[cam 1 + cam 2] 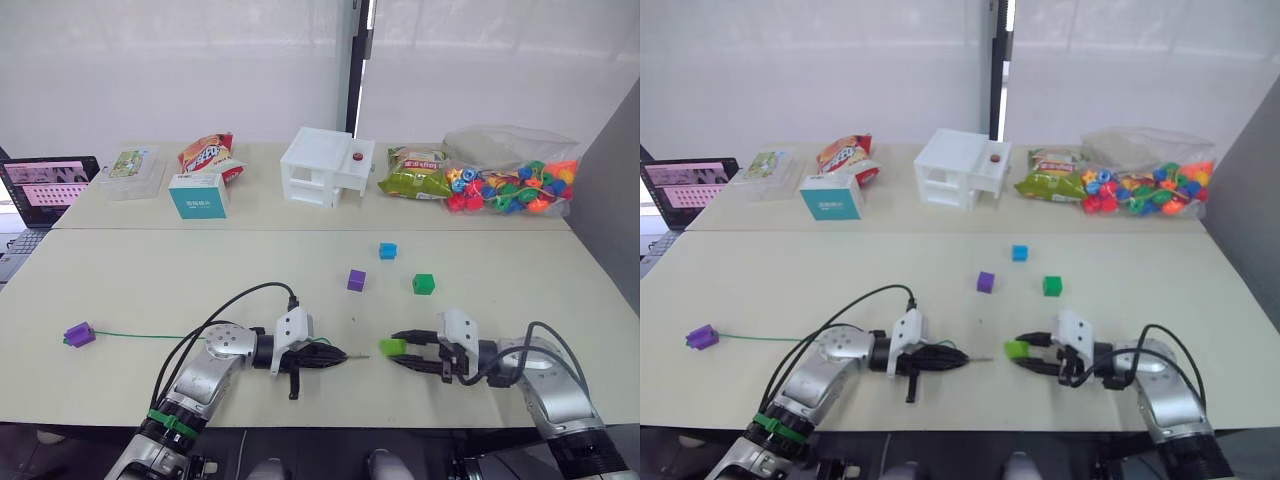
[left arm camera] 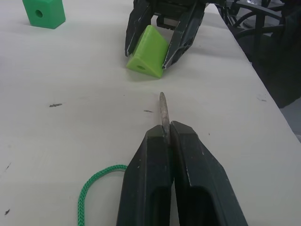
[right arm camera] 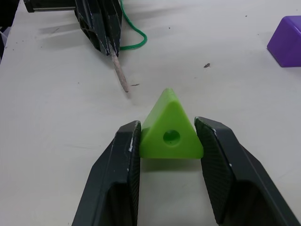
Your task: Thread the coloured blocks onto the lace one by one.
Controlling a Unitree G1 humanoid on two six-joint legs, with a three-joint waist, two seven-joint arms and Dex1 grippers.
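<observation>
A lab or office: pale worktables (image 1: 150, 290), white blinds (image 1: 180, 70), a laptop (image 1: 45, 190) alongside.

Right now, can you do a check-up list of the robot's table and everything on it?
Surface: pale table, a few dark specks.
Job's things: lime green block in right gripper; purple block already on the lace; purple, blue, green blocks loose.
Clutter: bead bag, snack packets, white box, teal box, laptop.
Grippers: left gripper pinches lace tip.
Cables: black, looping behind both wrists.
Surroundings: white wall.
</observation>
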